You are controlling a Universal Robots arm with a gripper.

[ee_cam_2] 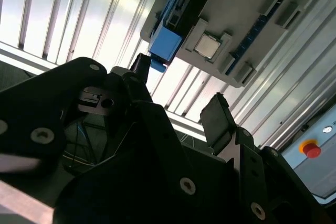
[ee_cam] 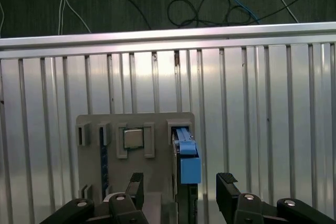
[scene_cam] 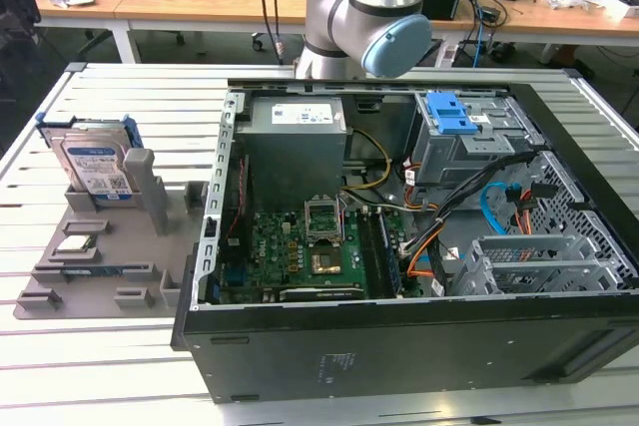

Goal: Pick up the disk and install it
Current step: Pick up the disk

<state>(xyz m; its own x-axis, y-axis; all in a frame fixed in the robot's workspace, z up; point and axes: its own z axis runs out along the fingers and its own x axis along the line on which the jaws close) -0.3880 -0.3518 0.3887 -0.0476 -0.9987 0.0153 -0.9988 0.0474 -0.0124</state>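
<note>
Gripper (ee_cam: 181, 183) wide open, empty, well clear of gray holder (scene_cam: 110, 238). Disk (scene_cam: 95, 162) stands on edge in holder's slot. Approach step, imo: line fingers (ee_cam: 228, 187) up astride disk's flat faces, no tilt.

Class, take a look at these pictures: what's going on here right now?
A robot arm is working beside an open computer case. Its end effector is open and empty, aimed at the disk, which stands upright in a grey holder on the table, near a small chip. The disk has not been gripped or installed yet.
</note>
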